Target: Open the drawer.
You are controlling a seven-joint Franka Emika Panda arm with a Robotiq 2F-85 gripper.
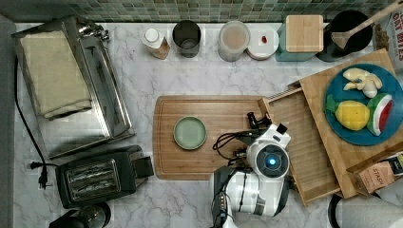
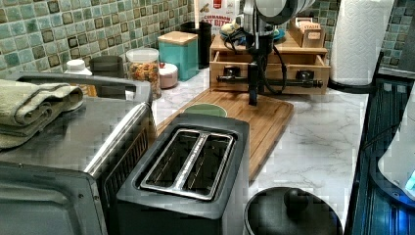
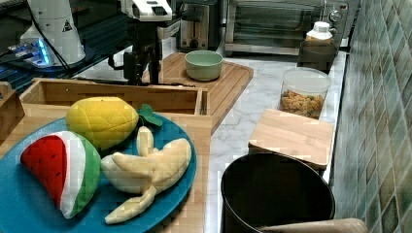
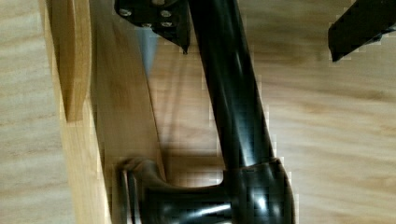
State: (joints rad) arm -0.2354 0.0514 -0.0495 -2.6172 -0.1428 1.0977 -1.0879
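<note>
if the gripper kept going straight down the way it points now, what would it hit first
Most likely the cutting board. In the wrist view the jaws stand open on either side of the drawer's black bar handle, so the gripper would pass it and meet the board just below, though depth is hard to judge.

Even indoor light, soft shadows beside the toaster (image 1: 102,176), glare streaking the black handle (image 4: 233,116), blocky blur throughout.
</note>
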